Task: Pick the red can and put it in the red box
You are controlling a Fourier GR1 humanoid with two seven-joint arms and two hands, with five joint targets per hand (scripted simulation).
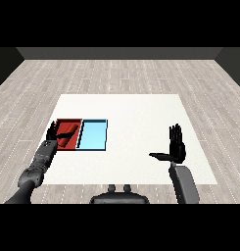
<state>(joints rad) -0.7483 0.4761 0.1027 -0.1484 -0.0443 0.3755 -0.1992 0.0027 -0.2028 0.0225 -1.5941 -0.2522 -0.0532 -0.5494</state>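
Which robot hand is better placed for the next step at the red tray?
Left. The left robot hand is over the red tray. The right robot hand is open and far off, on the other side of the light blue tray.

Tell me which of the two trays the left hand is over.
The red tray, the left-most one; the left hand overlaps it, while the light blue tray beside it is uncovered.

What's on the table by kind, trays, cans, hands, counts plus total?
Trays: 2, the red tray and the light blue tray, side by side.
Cans: 0 clearly visible; the left hand hangs over the red tray and may hide one.
Hands: 2, left hand and right hand, both with straight fingers.
Total: 4
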